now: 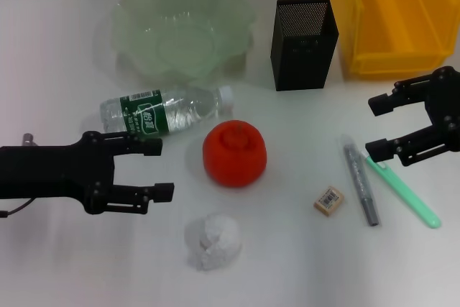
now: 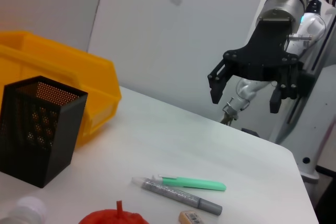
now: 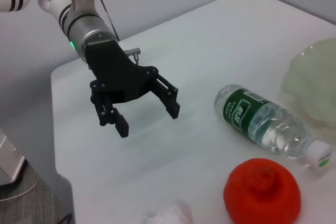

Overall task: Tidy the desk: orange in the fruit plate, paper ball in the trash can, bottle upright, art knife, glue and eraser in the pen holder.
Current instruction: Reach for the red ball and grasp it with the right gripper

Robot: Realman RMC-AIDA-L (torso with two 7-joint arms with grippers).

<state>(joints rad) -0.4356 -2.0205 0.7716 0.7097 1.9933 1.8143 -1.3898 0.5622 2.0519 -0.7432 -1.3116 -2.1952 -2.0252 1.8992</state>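
Both grippers hang spread and empty: the left gripper (image 1: 158, 170) near the toppled clear plastic bottle (image 1: 164, 111), the right gripper (image 1: 374, 126) over the pens. Nothing looks tidied: round red-orange orange (image 1: 234, 153), white crumpled paper ball (image 1: 212, 241) and tan eraser (image 1: 328, 200) lie loose on the desk, well short of the pale green scalloped fruit plate (image 1: 136, 12), yellow plastic trash can (image 1: 359, 26) and black mesh pen holder (image 1: 303, 52).

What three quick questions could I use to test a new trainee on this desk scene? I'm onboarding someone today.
1. True or false: the bottle stands upright.
2. Which container is nearest the orange: A fruit plate, B pen holder, C trash can?
3. Both the left gripper and right gripper are ____ and hold nothing.

Key: 1 false, it lies on its side. 2 B. 3 open.
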